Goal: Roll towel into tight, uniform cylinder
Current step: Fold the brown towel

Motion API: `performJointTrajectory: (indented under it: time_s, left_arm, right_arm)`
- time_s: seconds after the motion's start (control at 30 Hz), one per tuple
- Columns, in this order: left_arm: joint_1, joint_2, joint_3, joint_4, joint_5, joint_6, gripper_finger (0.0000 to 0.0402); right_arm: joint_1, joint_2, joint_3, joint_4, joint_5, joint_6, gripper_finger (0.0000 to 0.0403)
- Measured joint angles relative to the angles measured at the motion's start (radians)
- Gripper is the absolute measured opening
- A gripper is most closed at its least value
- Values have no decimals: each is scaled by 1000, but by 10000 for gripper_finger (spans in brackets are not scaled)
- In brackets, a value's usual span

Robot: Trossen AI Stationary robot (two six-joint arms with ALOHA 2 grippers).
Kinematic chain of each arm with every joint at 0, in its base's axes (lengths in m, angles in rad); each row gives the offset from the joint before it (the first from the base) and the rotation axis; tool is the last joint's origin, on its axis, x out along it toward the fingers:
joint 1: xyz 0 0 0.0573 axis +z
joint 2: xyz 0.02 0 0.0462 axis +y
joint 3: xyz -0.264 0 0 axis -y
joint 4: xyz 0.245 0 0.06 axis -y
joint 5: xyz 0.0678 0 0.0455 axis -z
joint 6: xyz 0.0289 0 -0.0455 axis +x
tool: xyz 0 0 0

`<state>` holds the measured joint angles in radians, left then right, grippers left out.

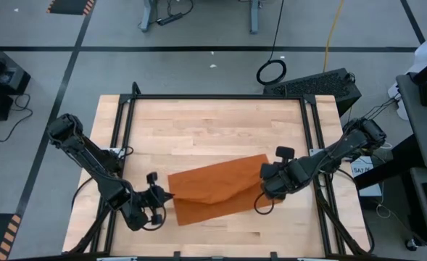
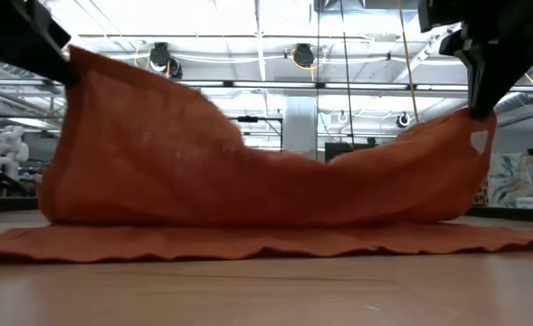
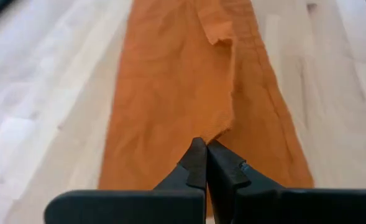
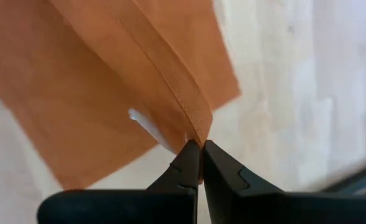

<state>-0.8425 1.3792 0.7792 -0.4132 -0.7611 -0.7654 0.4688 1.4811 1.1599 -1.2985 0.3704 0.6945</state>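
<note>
Left tool [image 1: 155, 197]: dark two-finger tool, one of two, near the surface's front edge toward its left corner; its fingers are pinched closed on the towel's far left corner, lifted off the surface.
Towel [image 1: 217, 190]: one rust-orange soft fabric cloth lying across the front middle of the pale wooden surface [image 1: 213, 123]. Its near part rests flat; its far edge is raised at both corners and sags in the middle between them, as the low view shows.
Tag [image 4: 146, 126]: one small white tag, just beside the corner held by the right tool.
Right tool [image 1: 267, 190]: second dark two-finger tool, toward the surface's front right; fingers closed tight on the towel's far right corner, also lifted.
Count: two arms, two tools, one towel, one tag.
Risk, uneven fold: the left corner looks higher than the right in the low view, so the edge may come down skewed and the roll could turn cone-shaped.
Risk, slack middle: the sagging centre may bunch and make a loose core.
Risk, slip: each tool holds only a thin corner, so a pull apart could free the fabric.
</note>
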Motion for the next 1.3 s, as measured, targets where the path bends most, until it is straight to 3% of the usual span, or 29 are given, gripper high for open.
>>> performJointTrajectory:
  time_s: [0.3, 0.6, 0.83, 1.1, 1.3]
  left_arm:
    - [3, -4, 26, 2, -138, 82, 3]
    - [10, -60, 47, 1, -241, 179, 2]
    - [13, -64, 47, -5, -113, 140, 2]
    - [13, 13, 47, 2, 36, 90, 2]
    - [11, 76, 47, 41, 78, 89, 2]
  right_arm:
    - [-58, -4, 18, -89, 36, -5, 4]
    - [-92, -4, 139, -136, 103, -66, 4]
    - [-102, -4, 171, -138, 51, -109, 4]
    - [-100, -4, 171, -142, -11, -116, 4]
    - [-99, -4, 171, -143, -64, -120, 4]
